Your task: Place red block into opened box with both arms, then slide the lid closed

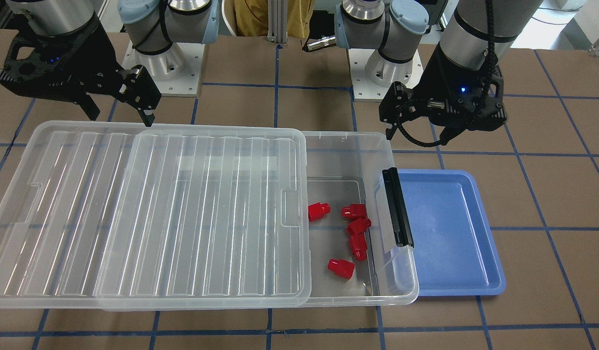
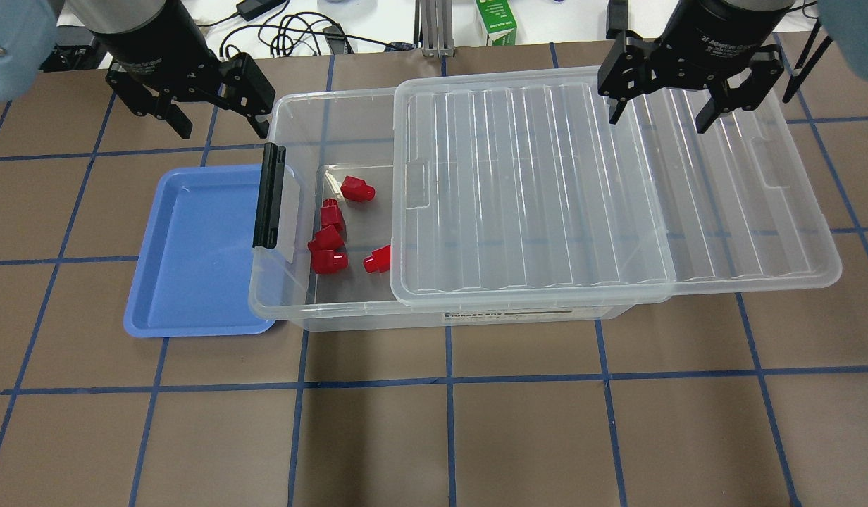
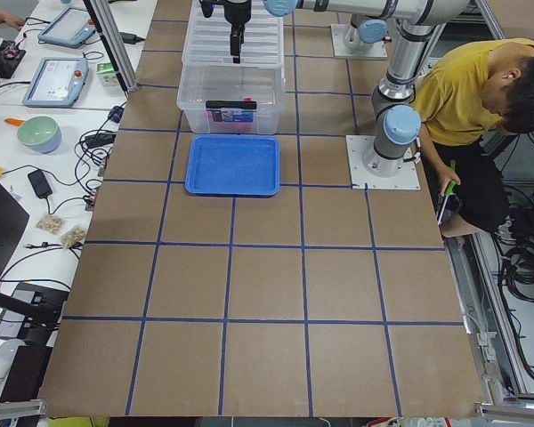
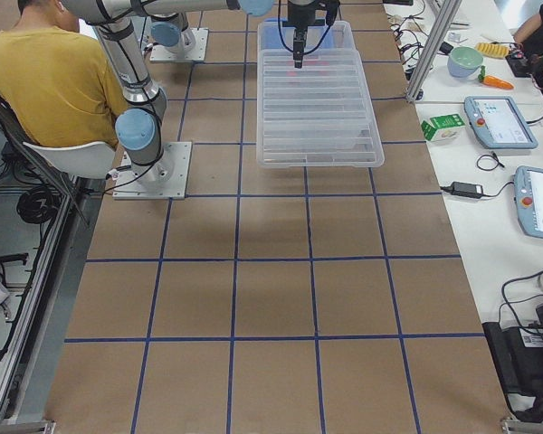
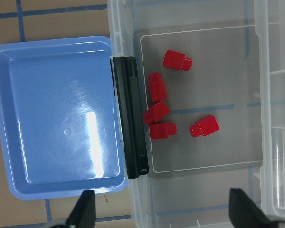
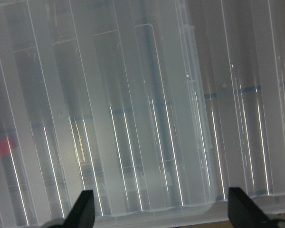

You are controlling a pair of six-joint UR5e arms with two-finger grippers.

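Several red blocks [image 2: 329,262] lie on the floor of the clear box [image 2: 349,314], at its uncovered end beside the black latch bar [image 2: 268,197]; they also show in the left wrist view as red blocks [image 5: 157,87]. The ribbed lid [image 2: 532,190] rests on the box, shifted toward the robot's right, overhanging that end. My left gripper [image 2: 222,127] hangs open and empty above the box's far left corner. My right gripper [image 2: 659,120] hangs open and empty over the lid's far edge. Neither touches anything.
An empty blue tray [image 2: 194,253] lies against the box's latch end. A person in a yellow shirt [image 3: 463,98] sits behind the robot bases. Cables, a green carton [image 2: 496,21] and tablets lie on the side bench beyond the table's far edge.
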